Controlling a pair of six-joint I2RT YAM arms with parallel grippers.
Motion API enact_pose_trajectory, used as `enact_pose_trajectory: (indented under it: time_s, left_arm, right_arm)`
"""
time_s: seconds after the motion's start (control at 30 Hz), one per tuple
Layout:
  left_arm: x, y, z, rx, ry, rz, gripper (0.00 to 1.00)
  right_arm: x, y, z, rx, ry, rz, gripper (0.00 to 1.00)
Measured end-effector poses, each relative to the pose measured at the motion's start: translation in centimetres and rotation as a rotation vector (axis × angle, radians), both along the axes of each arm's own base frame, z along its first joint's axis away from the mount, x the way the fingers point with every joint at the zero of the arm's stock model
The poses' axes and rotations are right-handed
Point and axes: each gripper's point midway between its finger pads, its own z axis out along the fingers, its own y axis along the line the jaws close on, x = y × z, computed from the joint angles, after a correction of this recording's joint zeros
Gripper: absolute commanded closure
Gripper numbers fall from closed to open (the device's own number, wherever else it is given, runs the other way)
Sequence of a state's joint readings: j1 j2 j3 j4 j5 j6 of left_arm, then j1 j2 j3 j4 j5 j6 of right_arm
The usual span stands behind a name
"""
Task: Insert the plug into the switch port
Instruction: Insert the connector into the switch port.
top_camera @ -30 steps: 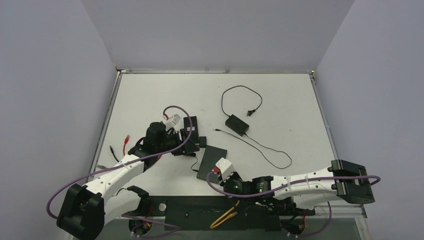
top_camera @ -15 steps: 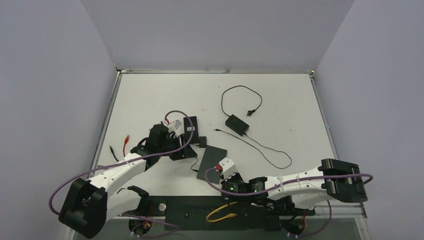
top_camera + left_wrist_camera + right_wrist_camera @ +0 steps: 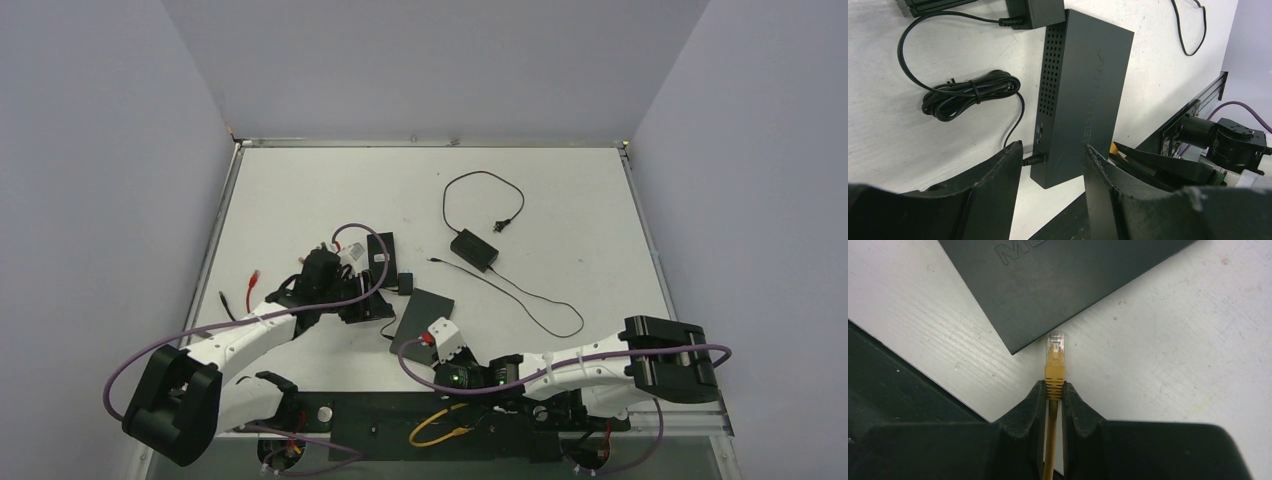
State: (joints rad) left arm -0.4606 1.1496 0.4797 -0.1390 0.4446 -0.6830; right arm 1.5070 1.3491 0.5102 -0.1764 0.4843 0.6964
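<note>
The switch is a flat dark box near the table's front. In the left wrist view the switch has a black power plug in its side. My left gripper is open; the switch's end shows between its fingers, untouched. In the top view the left gripper is just left of the switch. My right gripper is shut on a yellow network plug, whose clear tip is just off the switch's corner. In the top view the right gripper is at the switch's near edge.
A bundled black cable lies left of the switch. A second black box and a small adapter sit behind it. A power brick with looping leads lies right of centre. A red cable is at the left. Yellow cable hangs over the front rail.
My right arm has lowered the yellow plug slightly at the switch's near corner. My left gripper has shifted slightly toward the switch.
</note>
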Motion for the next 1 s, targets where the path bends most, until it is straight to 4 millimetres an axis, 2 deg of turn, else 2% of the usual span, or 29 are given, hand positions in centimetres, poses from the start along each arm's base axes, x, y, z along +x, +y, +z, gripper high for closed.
enact_pose_trajectory:
  time_s: [0.4, 0.77, 1.0]
  left_arm:
    - [0.0, 0.3, -1.3, 0.034, 0.031, 0.014, 0.55]
    - [0.2, -0.2, -2.2, 0.036, 0.034, -0.013, 0.55]
    - [-0.4, -1.7, -2.9, 0.05, 0.047, -0.079, 0.56]
  right_arm:
    - [0.1, 2.2, 0.1, -0.003, -0.037, 0.097, 1.0]
    - [0.3, 2.4, 0.2, -0.006, -0.05, 0.109, 1.0]
    - [0.5, 2.1, 0.3, -0.014, -0.063, 0.098, 1.0]
